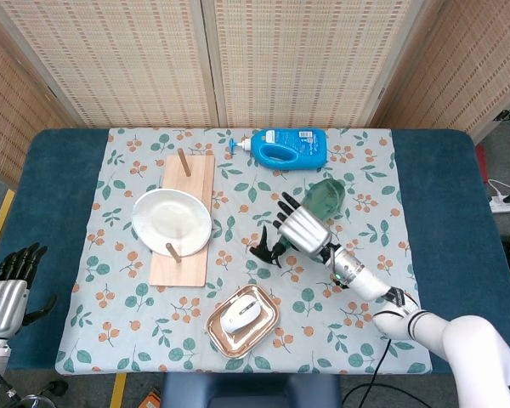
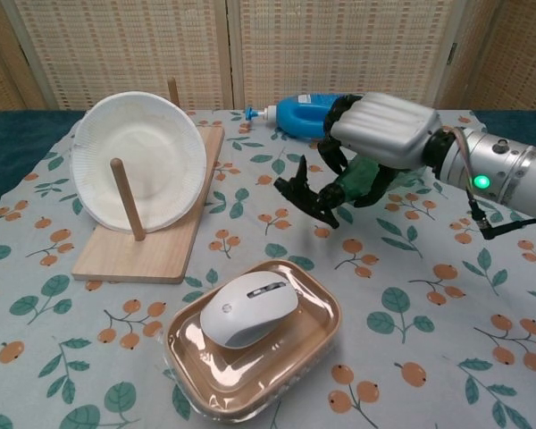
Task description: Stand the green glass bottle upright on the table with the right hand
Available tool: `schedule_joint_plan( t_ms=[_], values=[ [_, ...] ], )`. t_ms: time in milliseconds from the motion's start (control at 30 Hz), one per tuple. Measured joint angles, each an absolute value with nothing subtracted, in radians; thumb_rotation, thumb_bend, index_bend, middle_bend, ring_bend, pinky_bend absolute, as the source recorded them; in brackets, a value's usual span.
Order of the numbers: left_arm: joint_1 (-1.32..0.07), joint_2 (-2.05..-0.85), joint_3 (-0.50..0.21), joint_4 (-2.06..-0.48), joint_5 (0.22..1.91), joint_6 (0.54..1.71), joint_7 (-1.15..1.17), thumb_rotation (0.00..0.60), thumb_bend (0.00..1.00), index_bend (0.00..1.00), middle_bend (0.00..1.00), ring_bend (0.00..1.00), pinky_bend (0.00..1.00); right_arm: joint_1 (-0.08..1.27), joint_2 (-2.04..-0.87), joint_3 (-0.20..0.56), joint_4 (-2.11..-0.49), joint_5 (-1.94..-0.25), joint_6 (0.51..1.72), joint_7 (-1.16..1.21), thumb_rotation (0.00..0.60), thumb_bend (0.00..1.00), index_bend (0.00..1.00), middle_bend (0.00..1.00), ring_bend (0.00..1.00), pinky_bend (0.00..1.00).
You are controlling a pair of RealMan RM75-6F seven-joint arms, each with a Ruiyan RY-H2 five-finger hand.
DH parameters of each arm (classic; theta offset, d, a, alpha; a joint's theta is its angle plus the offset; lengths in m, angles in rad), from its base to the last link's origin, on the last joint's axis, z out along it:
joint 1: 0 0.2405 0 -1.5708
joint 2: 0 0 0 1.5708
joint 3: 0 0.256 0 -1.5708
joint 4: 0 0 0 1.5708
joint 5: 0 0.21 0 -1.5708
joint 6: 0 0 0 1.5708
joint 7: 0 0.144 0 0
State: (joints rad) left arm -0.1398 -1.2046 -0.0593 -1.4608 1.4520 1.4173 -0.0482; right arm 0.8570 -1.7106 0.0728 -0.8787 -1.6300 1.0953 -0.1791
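Because the right hand (image 2: 375, 134) is wrapped over the middle of the green glass bottle (image 1: 323, 201), the coming move turns on the bottle's long axis rather than on any reach. In the chest view the neck end, with its black spout (image 2: 305, 195), points toward the robot's left and a little downward, clear of the cloth, while the thick base end lies behind the hand toward the blue detergent bottle (image 1: 282, 146). The head view shows the same line: base far and to the right, spout near and to the left of the palm. The fingers are curled round the glass, holding it, and the bottle appears lifted off the table (image 1: 442, 195) at a slant, not yet upright. By this judgement the base must swing down under the hand. The left hand (image 1: 7, 289) hangs well apart at the table's near-left edge, fingers loosely apart, holding nothing.
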Motion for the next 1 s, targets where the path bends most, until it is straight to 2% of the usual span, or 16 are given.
schedule_joint_plan(
  t_ms=[267, 467, 767, 867, 1000],
  values=[
    [-0.140, -1.203, -0.049, -1.467, 1.469, 1.420, -0.042, 0.600, 0.29, 0.00, 0.00, 0.00, 0.00, 0.793, -1.627, 0.209, -1.089, -1.531, 1.281, -0.129, 0.600, 0.04, 0.74, 0.55, 0.27, 0.17],
    [-0.139, -1.202, -0.046, -1.470, 1.474, 1.423, -0.041, 0.600, 0.28, 0.00, 0.00, 0.00, 0.00, 0.737, -1.588, 0.304, -1.244, -1.425, 1.353, -0.051, 0.600, 0.05, 0.75, 0.56, 0.28, 0.17],
    [-0.138, -1.205, -0.044, -1.465, 1.477, 1.426, -0.043, 0.600, 0.28, 0.00, 0.00, 0.00, 0.00, 0.673, -1.580, 0.375, -1.341, -1.303, 1.351, 0.233, 0.600, 0.06, 0.75, 0.56, 0.28, 0.17],
    [-0.137, -1.199, -0.043, -1.475, 1.478, 1.428, -0.039, 0.600, 0.28, 0.00, 0.00, 0.00, 0.00, 0.655, -1.598, 0.392, -1.339, -1.252, 1.339, 0.324, 0.600, 0.06, 0.75, 0.56, 0.28, 0.17],
    [-0.141, -1.195, -0.042, -1.483, 1.472, 1.411, -0.031, 0.600, 0.28, 0.00, 0.00, 0.00, 0.00, 0.644, -1.634, 0.402, -1.299, -1.219, 1.330, 0.325, 0.600, 0.08, 0.75, 0.56, 0.28, 0.17]
  ],
)
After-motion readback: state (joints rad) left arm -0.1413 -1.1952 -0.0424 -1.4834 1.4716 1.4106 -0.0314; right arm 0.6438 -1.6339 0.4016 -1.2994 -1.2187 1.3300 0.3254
